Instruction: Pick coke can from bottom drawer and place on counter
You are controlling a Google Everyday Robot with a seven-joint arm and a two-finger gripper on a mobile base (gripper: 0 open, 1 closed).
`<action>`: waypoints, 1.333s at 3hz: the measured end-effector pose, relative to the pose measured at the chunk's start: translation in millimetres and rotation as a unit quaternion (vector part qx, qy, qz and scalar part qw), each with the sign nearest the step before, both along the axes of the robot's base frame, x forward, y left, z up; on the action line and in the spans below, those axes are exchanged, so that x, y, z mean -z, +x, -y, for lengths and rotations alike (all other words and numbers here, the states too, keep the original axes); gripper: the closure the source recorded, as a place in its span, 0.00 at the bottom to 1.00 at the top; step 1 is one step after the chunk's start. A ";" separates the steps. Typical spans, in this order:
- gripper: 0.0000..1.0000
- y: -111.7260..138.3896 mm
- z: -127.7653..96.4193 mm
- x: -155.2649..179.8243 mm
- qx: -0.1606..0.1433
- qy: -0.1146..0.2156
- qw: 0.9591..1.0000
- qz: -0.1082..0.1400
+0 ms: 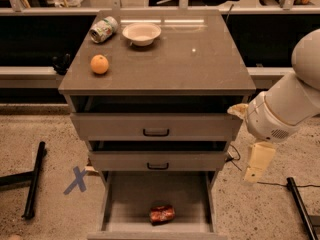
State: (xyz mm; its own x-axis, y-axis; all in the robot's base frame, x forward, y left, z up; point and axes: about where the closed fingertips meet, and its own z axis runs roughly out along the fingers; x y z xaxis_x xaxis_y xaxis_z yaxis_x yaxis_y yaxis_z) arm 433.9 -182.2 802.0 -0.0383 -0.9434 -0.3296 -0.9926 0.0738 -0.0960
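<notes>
End effector (257,163) hangs up-right of coke can (162,213).

Cream gripper (252,175) beside grey-brown drawers (125,160)

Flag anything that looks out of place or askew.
Two cans lie on their sides: the coke can in the open bottom drawer, near its front, and a green can at the back left of the counter. The tool hangs right of the cabinet, touching nothing.
</notes>
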 end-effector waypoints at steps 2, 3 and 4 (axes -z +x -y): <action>0.00 -21.9 7.0 93.6 -0.026 0.004 0.997 -0.072; 0.00 -44.7 2.7 192.1 -0.046 0.020 0.991 -0.125; 0.00 -58.3 -7.4 286.5 -0.042 0.034 0.987 -0.153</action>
